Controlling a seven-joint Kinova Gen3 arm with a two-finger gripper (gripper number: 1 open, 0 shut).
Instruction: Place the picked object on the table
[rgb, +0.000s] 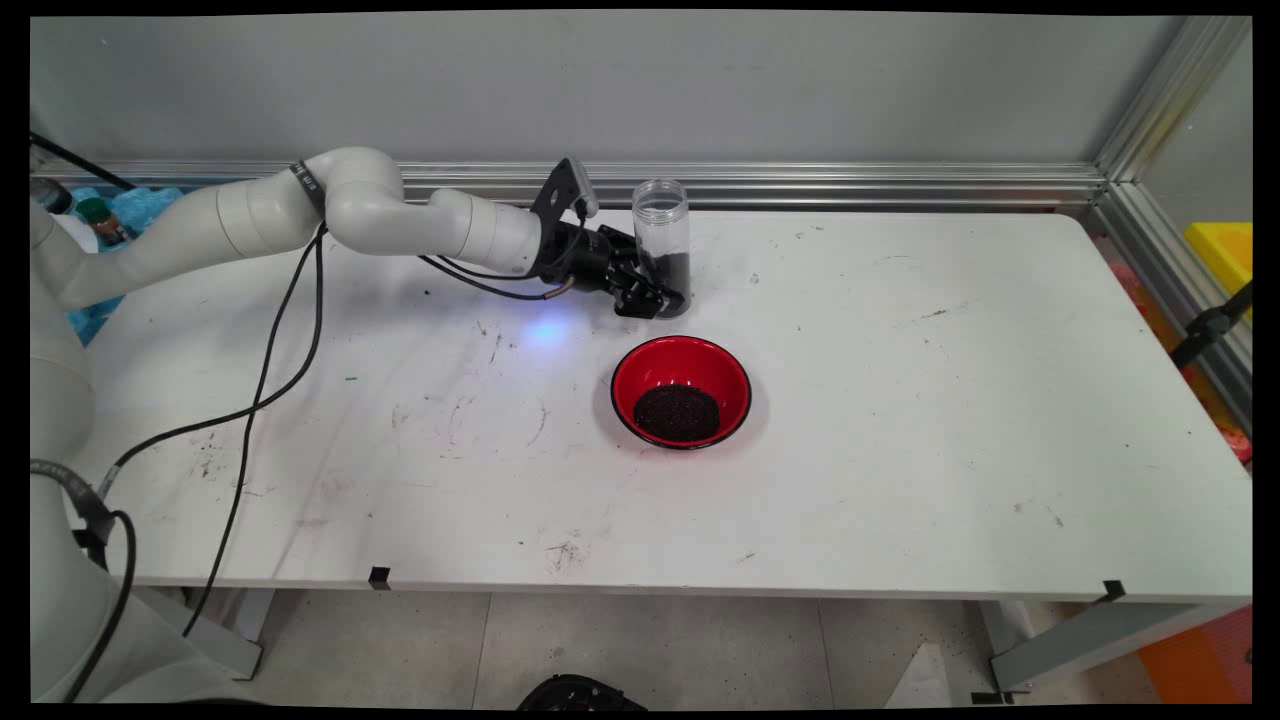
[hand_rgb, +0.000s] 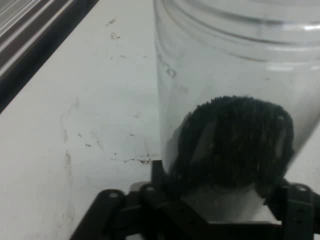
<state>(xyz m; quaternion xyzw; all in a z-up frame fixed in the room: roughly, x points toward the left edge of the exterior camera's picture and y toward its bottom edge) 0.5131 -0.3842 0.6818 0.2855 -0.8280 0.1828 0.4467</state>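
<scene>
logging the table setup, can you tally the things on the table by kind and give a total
clear jar partly filled with dark grains, upright on the table, the gripper at its base: 1
red bowl holding a heap of dark grains, nearer the camera than the jar: 1
total: 2

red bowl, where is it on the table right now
In the main view the red bowl sits near the table's middle, holding dark grains, just nearer the camera than the clear jar that stands between the gripper's fingers.
</scene>
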